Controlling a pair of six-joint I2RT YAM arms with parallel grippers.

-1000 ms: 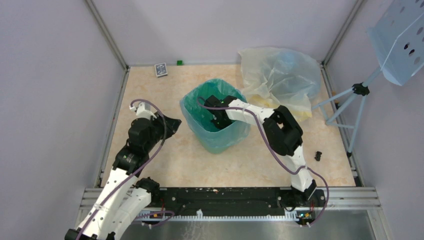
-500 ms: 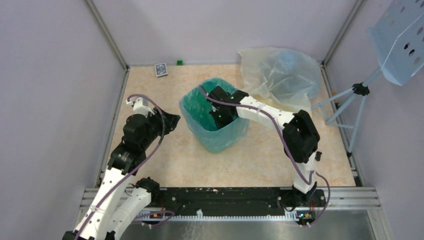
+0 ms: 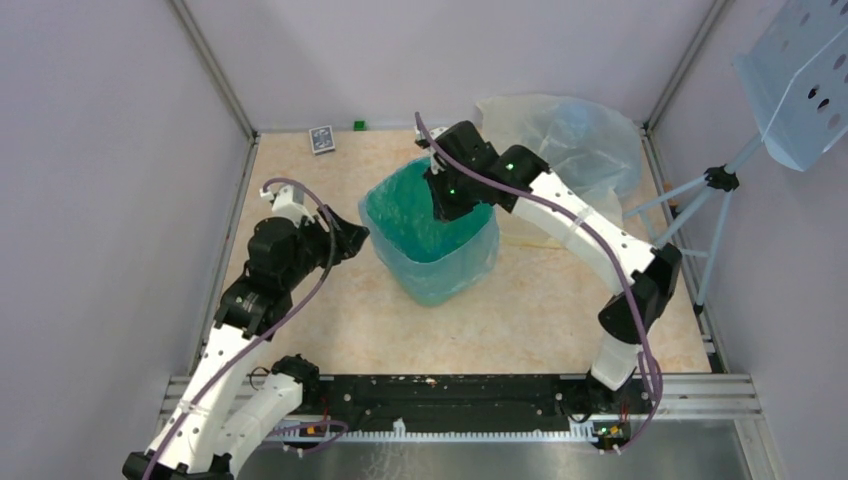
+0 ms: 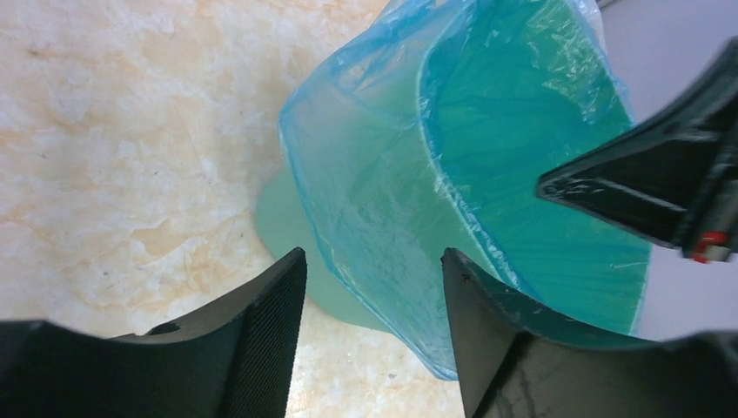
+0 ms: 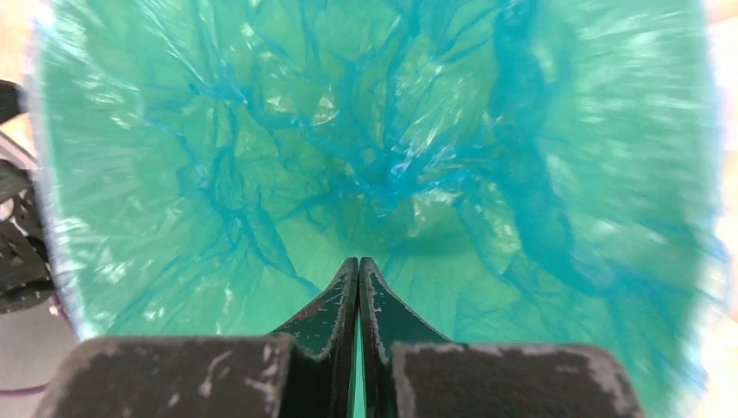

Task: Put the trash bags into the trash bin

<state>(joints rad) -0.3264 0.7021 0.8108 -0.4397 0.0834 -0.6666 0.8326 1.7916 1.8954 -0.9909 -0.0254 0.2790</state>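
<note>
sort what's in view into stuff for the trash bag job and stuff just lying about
For the job: green bin; blue bag lining it; crumpled pale bags, back right.
Lying about: dark card box; small green cube; tripod stand; small black piece.

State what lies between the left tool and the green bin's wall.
The blue bag draped over the rim of the bin; the left wrist view shows it.

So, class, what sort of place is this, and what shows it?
Probably a robotics test cell: left arm and right arm bolted to a base rail, plain wall panels around the table, a tripod.
</note>
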